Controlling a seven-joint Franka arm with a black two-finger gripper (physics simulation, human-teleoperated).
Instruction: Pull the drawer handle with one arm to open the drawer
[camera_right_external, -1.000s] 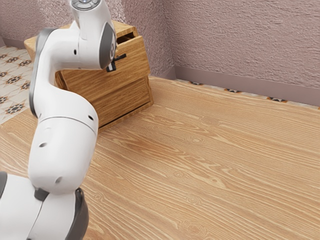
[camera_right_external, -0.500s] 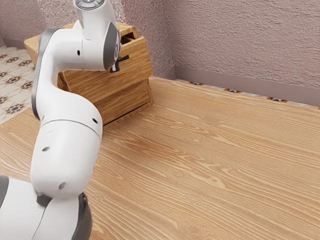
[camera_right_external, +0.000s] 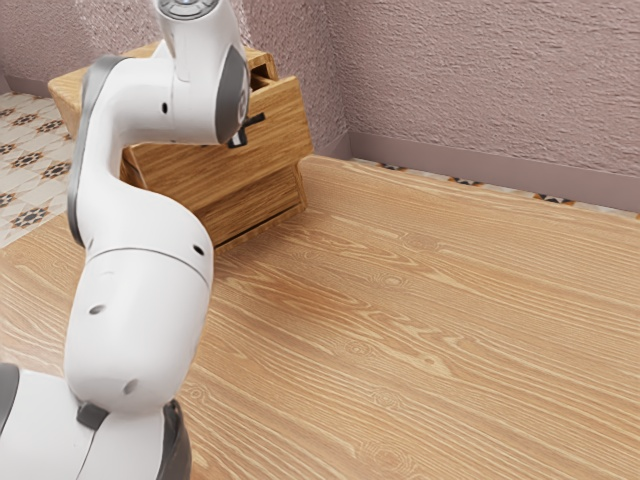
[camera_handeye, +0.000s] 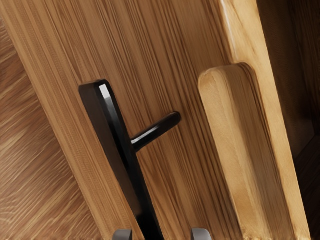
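1. Currently the white Franka arm (camera_right_external: 140, 250) reaches to a light wooden cabinet (camera_right_external: 240, 200), and its black two-finger gripper (camera_handeye: 161, 233) sits at the handle's near end.
2. Slim black bar handle (camera_handeye: 120, 155): directly ahead of the hand, long axis running away from it, held off the front by a post.
3. Wooden drawer (camera_right_external: 275, 110): beyond the hand, front standing proud of the cabinet, partly out.
4. Grip: still open, not closed on the bar.
5. Judgement: the pull should run square off the front, across the bar's axis.

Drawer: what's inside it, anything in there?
The drawer stands partly out of the cabinet. Behind its front and black handle, a dark strip of interior shows, with nothing visible in it. The drawer front and the arm cover the rest.
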